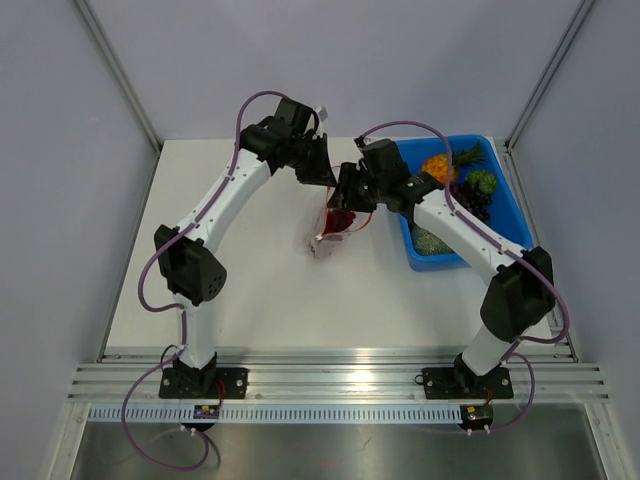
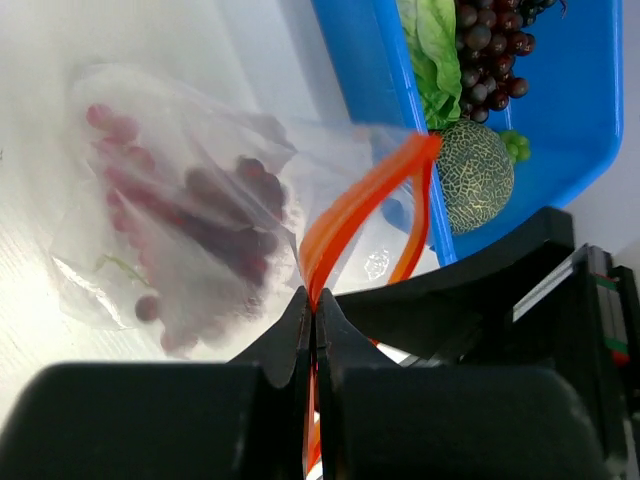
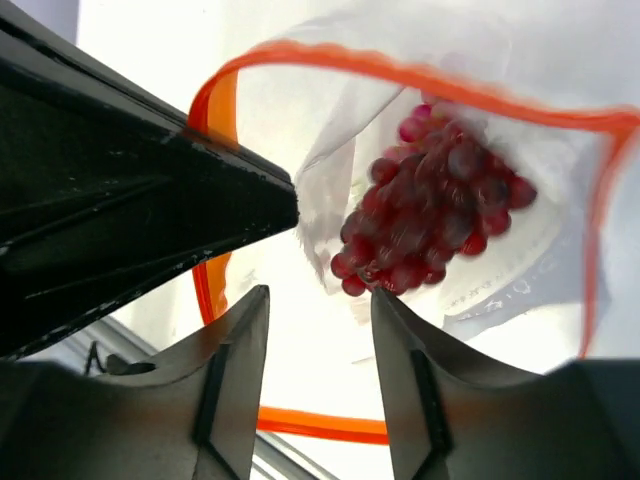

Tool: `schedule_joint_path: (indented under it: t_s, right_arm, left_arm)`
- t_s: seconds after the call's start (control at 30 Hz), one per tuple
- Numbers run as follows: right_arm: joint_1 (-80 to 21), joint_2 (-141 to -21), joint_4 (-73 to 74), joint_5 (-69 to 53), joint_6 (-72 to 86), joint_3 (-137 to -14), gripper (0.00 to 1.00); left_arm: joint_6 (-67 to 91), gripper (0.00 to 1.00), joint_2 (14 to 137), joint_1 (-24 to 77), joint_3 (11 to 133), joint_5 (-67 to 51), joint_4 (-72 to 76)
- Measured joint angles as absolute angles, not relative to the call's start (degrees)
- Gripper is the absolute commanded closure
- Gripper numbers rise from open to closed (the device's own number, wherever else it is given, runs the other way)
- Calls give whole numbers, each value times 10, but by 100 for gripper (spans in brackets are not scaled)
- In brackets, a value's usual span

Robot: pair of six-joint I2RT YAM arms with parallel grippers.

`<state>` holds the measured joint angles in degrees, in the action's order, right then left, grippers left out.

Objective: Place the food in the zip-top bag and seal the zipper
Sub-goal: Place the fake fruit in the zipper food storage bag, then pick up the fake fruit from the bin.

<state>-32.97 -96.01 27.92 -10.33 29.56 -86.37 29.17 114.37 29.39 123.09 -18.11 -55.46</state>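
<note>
Pinching one end of the zipper (image 2: pixel 362 198) between fully closed fingers, the left gripper (image 2: pixel 313 300) holds the zip-top bag (image 2: pixel 170 150) up near the middle of the table (image 1: pixel 250 290). The pouch sags below the pinch toward 7 o'clock in the top view. A grape bunch (image 3: pixel 432 210) already lies inside, seen through the gaping mouth in the right wrist view. The right gripper (image 3: pixel 320 295) hangs just over that mouth, jaws roughly half apart with nothing between them. In the left wrist view the orange-red strip runs from the pinch at 6 o'clock up toward 1 o'clock, where its two sides bow apart into a loop, so the bag is unsealed. The blue bin (image 1: pixel 508 205) sits at 3 o'clock from the bag, on the right arm's side and well apart from the left arm, and holds a netted melon (image 2: pixel 476 176), a lettuce leaf (image 2: pixel 436 45) and dark grapes (image 2: pixel 490 40). Judging from this, fetching more food falls to the right arm, since the bin is nearer to it. Sealing would call for closing on the strip beside the left pinch and sliding along its long axis toward the free end.
</note>
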Motion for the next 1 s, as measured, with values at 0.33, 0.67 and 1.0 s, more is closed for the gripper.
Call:
schedule_joint_path:
  t_s: [0.33, 0.67, 1.0]
  right_arm:
    - [-315, -892, 335, 23, 240, -879, 46]
    - [-45, -835, 346, 68, 238, -834, 32]
    - [73, -966, 349, 25, 175, -827, 32]
  left_arm:
    - [291, 100, 1139, 293, 1206, -185, -544]
    - [292, 100, 1127, 293, 1192, -187, -540]
    - [292, 100, 1115, 293, 1169, -187, -536]
